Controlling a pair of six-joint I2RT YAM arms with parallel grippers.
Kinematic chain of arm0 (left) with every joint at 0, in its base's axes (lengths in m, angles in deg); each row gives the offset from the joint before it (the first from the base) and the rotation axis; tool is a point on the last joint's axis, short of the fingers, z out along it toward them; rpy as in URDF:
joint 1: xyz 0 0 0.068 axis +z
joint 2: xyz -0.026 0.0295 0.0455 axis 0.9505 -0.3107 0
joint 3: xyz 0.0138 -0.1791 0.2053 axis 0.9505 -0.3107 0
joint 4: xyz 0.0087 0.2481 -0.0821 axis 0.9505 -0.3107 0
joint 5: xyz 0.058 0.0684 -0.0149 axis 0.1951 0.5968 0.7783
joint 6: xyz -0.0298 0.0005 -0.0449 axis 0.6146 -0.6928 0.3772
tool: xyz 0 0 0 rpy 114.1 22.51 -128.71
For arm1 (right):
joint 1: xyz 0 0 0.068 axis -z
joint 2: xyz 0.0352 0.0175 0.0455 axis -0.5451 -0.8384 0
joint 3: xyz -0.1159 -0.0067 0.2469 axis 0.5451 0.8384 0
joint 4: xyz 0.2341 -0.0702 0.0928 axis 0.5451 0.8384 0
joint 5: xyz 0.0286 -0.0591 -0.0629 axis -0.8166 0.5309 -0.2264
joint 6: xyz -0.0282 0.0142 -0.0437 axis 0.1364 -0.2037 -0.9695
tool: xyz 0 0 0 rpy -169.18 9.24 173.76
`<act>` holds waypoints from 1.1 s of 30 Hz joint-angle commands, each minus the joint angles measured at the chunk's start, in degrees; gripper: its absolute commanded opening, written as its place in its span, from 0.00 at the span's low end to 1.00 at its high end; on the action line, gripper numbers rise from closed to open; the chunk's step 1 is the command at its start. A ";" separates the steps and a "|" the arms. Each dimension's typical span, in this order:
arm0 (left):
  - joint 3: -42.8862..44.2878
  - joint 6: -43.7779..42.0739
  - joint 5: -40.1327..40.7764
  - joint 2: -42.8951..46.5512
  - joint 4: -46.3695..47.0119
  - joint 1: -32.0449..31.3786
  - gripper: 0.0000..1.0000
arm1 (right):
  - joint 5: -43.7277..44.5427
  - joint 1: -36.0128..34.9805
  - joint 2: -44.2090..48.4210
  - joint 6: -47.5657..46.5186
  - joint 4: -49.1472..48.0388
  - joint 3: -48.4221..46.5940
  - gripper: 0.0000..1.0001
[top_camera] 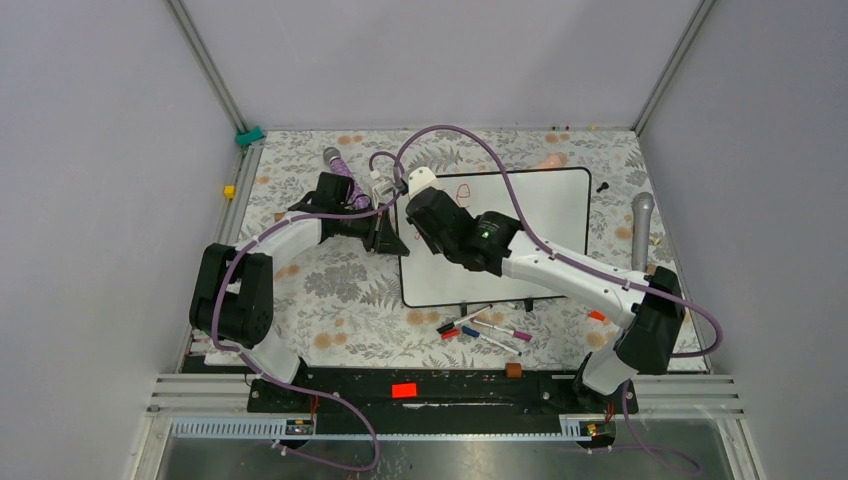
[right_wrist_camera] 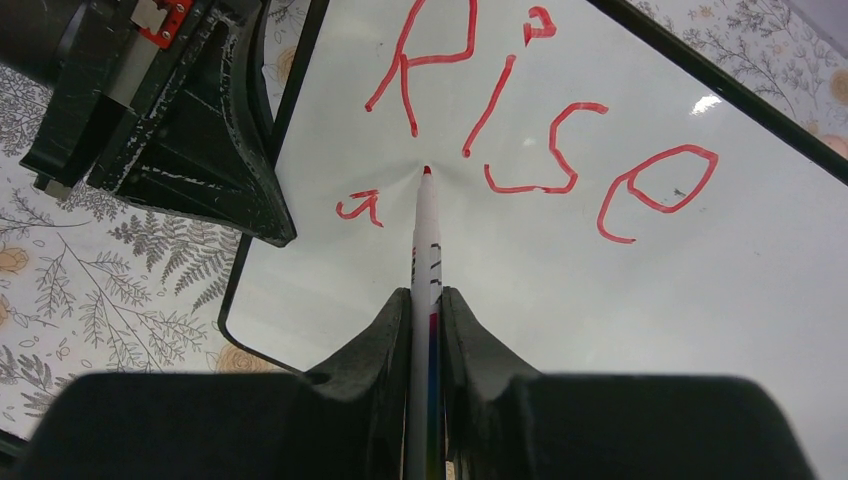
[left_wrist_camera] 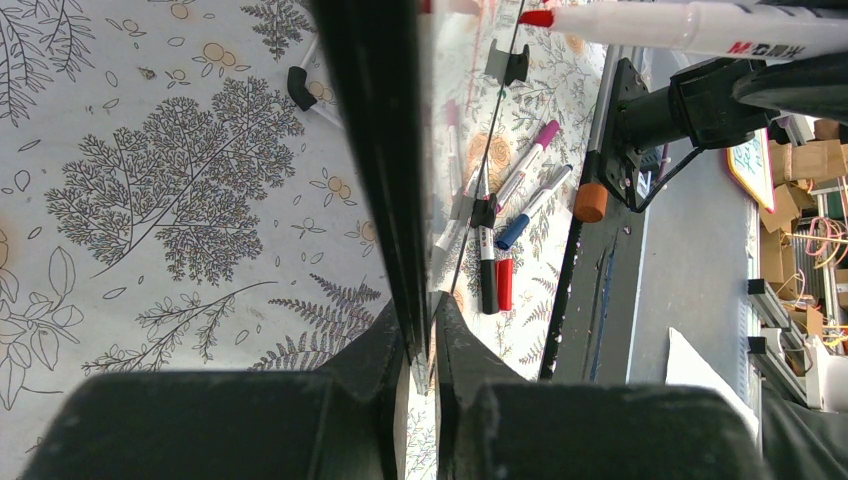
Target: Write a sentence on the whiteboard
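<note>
The whiteboard (top_camera: 540,235) is held up above the patterned table, and its glossy face (right_wrist_camera: 620,330) fills the right wrist view. Red letters of the sentence (right_wrist_camera: 545,140) read "Rise", with a small "a" (right_wrist_camera: 360,207) starting the line below. My right gripper (right_wrist_camera: 427,300) is shut on a white marker (right_wrist_camera: 426,240), whose red tip touches the board just right of the "a". My left gripper (left_wrist_camera: 421,335) is shut on the whiteboard's black left rim (left_wrist_camera: 375,150). From above, the left gripper (top_camera: 390,237) sits at the board's left edge and the right gripper (top_camera: 425,205) over its top-left corner.
Several loose markers (top_camera: 487,328) and a red cap (left_wrist_camera: 504,285) lie on the table by the board's near edge. A grey microphone (top_camera: 641,228) lies to the right, and a purple-wrapped one (top_camera: 340,165) at the back left. Grey walls enclose the table.
</note>
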 commanded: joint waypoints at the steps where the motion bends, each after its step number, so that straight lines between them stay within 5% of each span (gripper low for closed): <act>1: -0.89 -4.75 8.62 0.46 -3.01 -1.68 0.00 | 2.26 0.43 -1.06 0.18 -0.12 -2.02 0.00; 33: -0.32 -5.42 9.72 0.55 -3.93 -3.18 0.00 | -0.91 0.39 2.07 6.59 3.12 5.69 0.00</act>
